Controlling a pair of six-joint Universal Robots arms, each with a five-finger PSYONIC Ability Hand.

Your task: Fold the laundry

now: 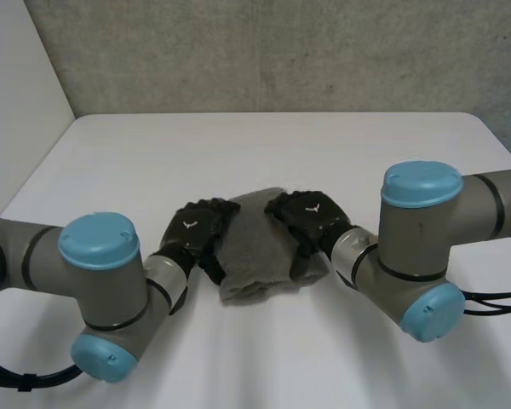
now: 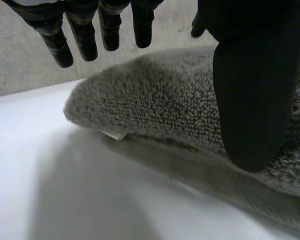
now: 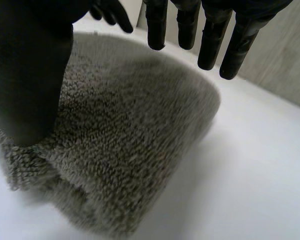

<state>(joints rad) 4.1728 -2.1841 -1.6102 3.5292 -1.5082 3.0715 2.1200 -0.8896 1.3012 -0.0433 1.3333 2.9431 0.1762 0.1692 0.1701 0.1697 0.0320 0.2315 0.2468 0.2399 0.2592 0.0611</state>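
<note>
Left hand (image 1: pixel 196 230) and right hand (image 1: pixel 311 217) are holding straight, parted fingers (image 2: pixel 85 40) over the towel (image 1: pixel 254 251), probably to flatten its fold.

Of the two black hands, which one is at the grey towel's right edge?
The right hand, ending the arm at the head view's right. The left hand is at the opposite, left edge of the towel.

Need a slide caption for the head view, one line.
Left robot hand and right robot hand sit at opposite sides of a folded grey towel on the white table.
</note>
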